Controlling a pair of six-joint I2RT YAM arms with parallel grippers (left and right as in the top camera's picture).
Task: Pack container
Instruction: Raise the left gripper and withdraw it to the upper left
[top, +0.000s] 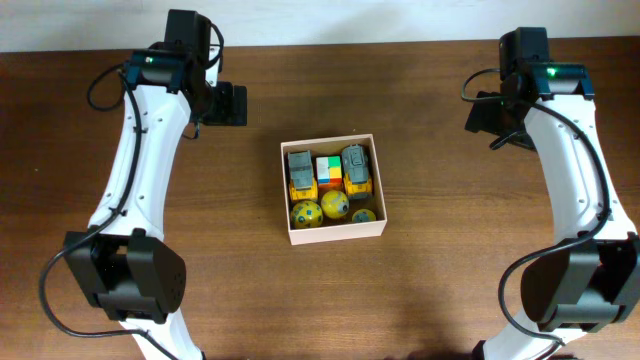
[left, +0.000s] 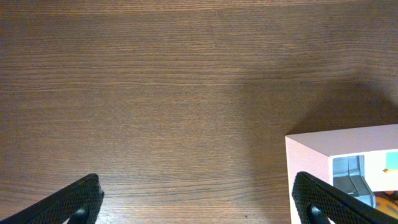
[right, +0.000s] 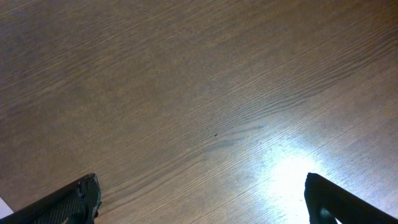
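Overhead, the container (top: 335, 233) is seen at the middle of the bench (top: 450, 300). It is square, so no long axis is offered. Inside, the yellow trucks (top: 300, 172) are laid lengthwise from 12 to 6 o'clock, with a coloured cube (top: 329, 172) between them and yellow balls (top: 335, 205) along the 6 o'clock wall. From the left claw (top: 228, 104) the container lies at about 4 o'clock. From the right claw (top: 485, 115) it lies at about 8 o'clock and farther off, so the left arm is judged the nearer. Both claws are released, their fingers spread wide over bare wood with nothing between them. No loose toy is seen on the bench, so the packing is judged complete or nearly so.
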